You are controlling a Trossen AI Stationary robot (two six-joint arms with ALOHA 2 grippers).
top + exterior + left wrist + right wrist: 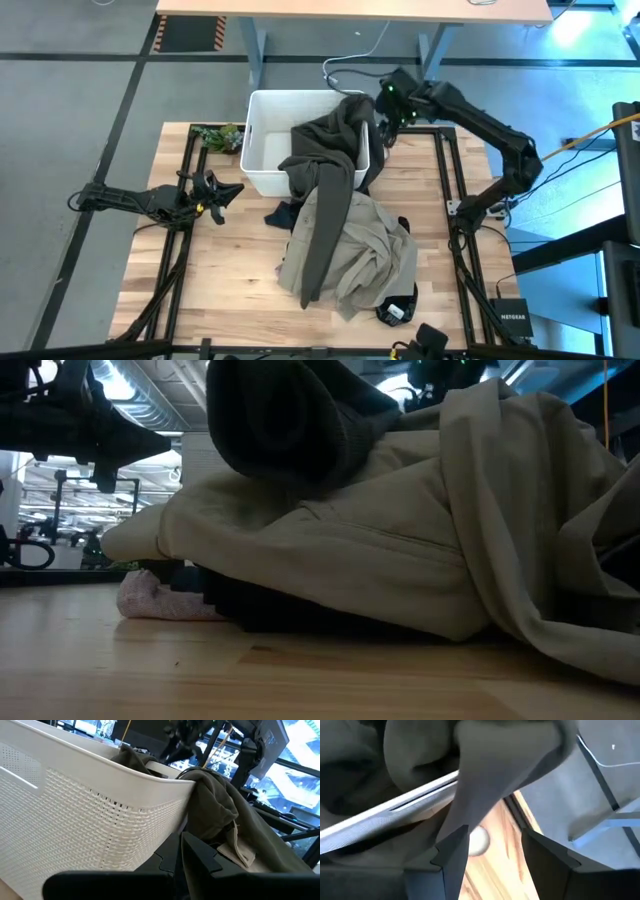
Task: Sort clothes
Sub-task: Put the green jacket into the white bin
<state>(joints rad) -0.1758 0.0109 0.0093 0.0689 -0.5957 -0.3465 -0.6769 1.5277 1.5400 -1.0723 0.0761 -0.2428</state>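
The large dark olive garment (330,160) lies half in the white bin (262,150). It is draped over the bin's near right rim, and one long part hangs down onto the beige-khaki garment (365,250) on the table. A black garment (260,610) and a light pink one (150,600) lie under the khaki one. A small dark blue-grey one (280,213) lies beside the bin's near wall. My right gripper (492,852) is open above the bin's far right corner. My left gripper (226,196) is open at the bin's near left corner, empty. My right gripper is open. A hanging tip of the olive garment (462,815) comes down to the end of one finger (447,855). I cannot tell whether it touches that finger. Nothing lies between the two fingers.
A small green leafy thing (220,137) lies left of the bin. A black device with a white label (395,312) lies at the khaki garment's near edge. Black frame rails run along the table's left and right sides. Bare wood shows at the near left (220,280).
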